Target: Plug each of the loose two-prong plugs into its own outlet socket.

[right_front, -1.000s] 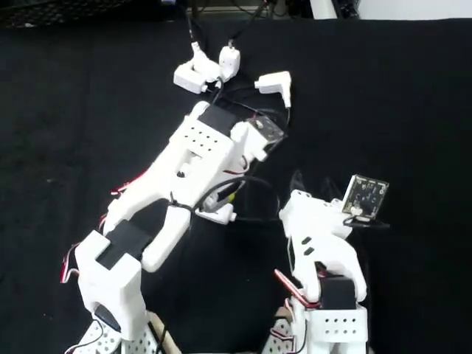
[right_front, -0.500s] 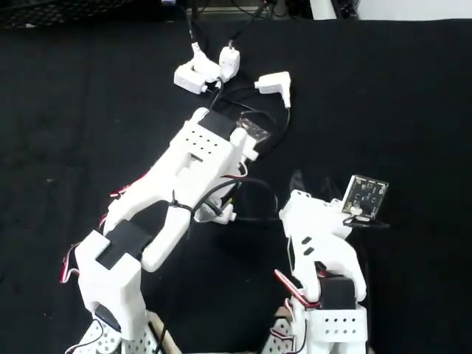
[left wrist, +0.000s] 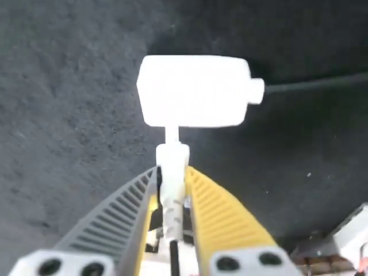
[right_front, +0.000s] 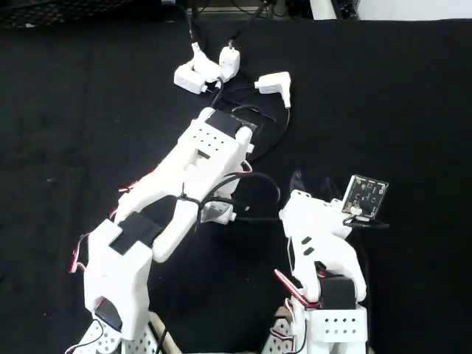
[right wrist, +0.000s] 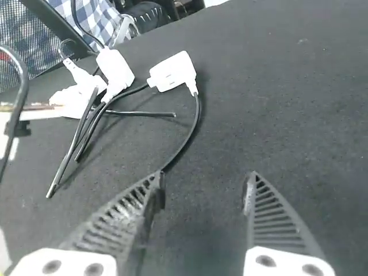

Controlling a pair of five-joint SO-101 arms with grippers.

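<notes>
In the left wrist view my left gripper [left wrist: 172,175] is shut on a slim white two-prong plug [left wrist: 172,158]. The plug's front end meets a white outlet socket block [left wrist: 192,92] lying on the black cloth, its cable leading off to one side. From above, the left arm stretches to mid-table, with the left gripper [right_front: 247,131] just short of a white socket [right_front: 274,82]. A second socket [right_front: 190,76] and a plugged-in white plug [right_front: 228,63] lie at the back. My right gripper [right wrist: 201,192] is open above the cloth, well short of the socket [right wrist: 171,71].
Black cables [right wrist: 184,138] loop over the cloth between the sockets and the arms. The right arm [right_front: 321,236] stays folded near the front edge. A chair and a checked cloth [right wrist: 98,17] stand beyond the table's far edge.
The left arm's wrist has turned and drawn slightly left, tucking the gripper under it; its lower links shifted a little right. The right arm and the sockets have not moved.
</notes>
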